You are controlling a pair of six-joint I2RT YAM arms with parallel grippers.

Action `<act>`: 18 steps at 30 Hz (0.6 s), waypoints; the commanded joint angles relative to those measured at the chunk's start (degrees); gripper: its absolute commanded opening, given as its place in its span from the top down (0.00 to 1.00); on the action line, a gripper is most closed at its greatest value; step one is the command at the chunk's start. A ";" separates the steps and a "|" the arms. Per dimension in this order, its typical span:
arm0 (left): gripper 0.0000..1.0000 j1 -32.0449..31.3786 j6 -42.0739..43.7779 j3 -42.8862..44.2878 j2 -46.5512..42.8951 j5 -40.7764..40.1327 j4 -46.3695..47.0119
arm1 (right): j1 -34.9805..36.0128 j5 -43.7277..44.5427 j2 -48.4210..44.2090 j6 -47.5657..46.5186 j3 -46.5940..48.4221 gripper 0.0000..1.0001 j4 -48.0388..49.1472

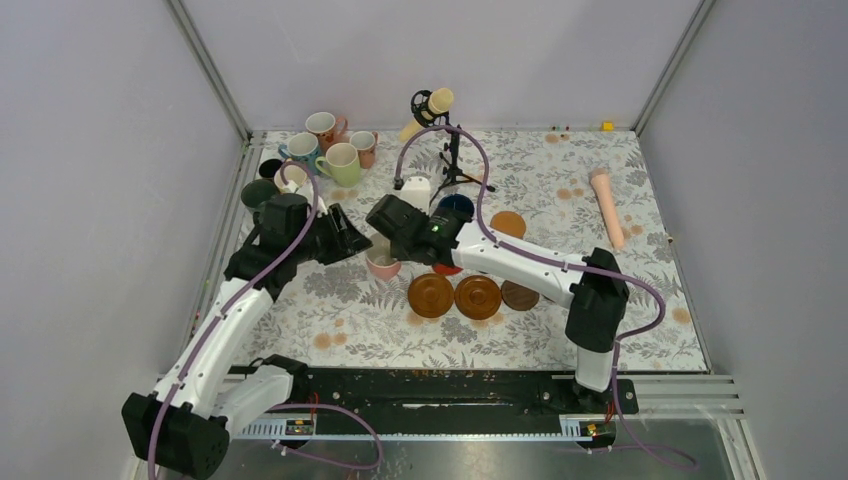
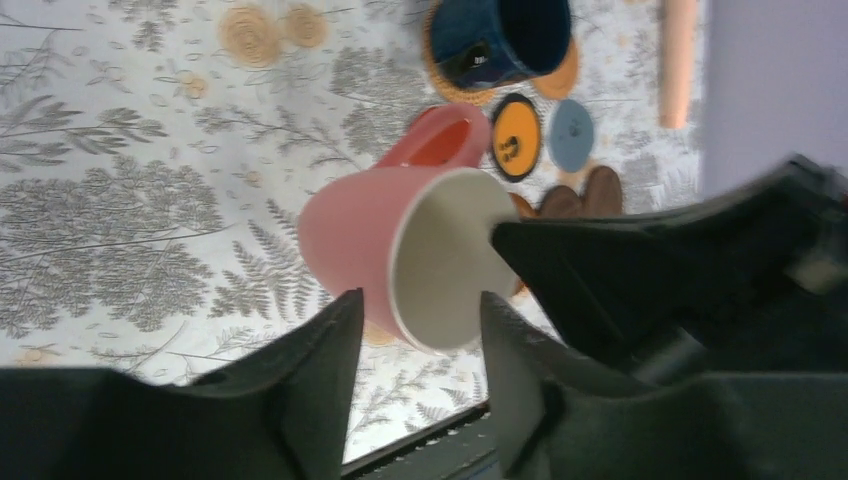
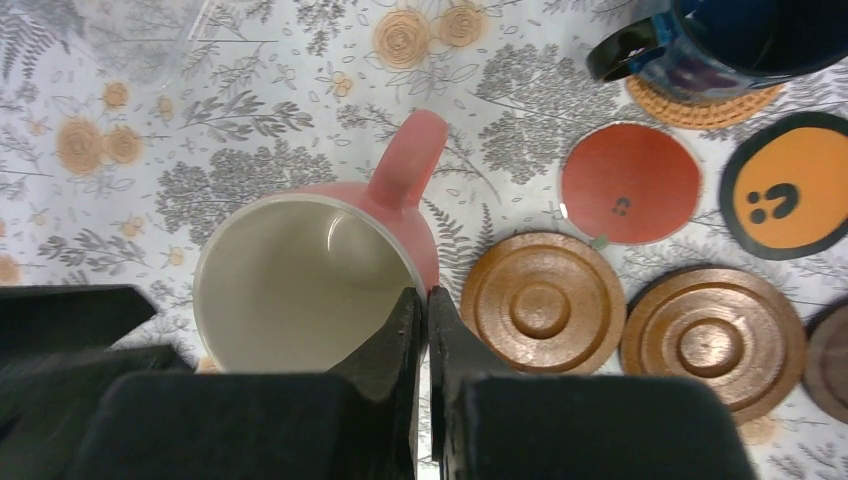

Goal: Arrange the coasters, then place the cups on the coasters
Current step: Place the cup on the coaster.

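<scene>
A pink cup [image 3: 290, 280] with a cream inside is held in the air left of the coasters, handle pointing away. My right gripper [image 3: 425, 300] is shut on its rim, one finger inside and one outside. My left gripper [image 2: 420, 320] is open, its fingertips either side of the cup's [image 2: 370, 250] near rim without touching it. Two brown wooden coasters [image 3: 543, 303] [image 3: 712, 345] lie right of the cup, with a red coaster [image 3: 630, 182] and a black-rimmed orange coaster [image 3: 790, 185] beyond. A navy cup [image 3: 720, 35] sits on a tan coaster [image 3: 700, 105]. From above, both grippers [image 1: 358, 243] [image 1: 385, 250] meet at the pink cup [image 1: 383, 263].
Several more cups [image 1: 342, 163] cluster at the back left corner. A cream microphone [image 1: 432, 103] on a black stand rises behind the navy cup, and a pink cylindrical handle [image 1: 607, 205] lies at the right. A grey-blue coaster [image 2: 571, 133] lies beside the orange one.
</scene>
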 commanded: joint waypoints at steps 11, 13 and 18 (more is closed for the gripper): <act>0.01 -0.18 5.69 5.74 -4.45 1.25 1.27 | -13.19 5.21 -25.66 -9.24 -4.87 1.00 -0.33; 0.01 -0.22 7.42 5.68 -4.50 -0.85 0.53 | -16.77 6.45 -28.11 -9.45 -5.91 1.00 -2.28; 0.01 -0.24 9.66 2.79 -4.33 -2.79 1.52 | -27.53 4.85 -30.58 -8.95 -10.95 1.00 -2.64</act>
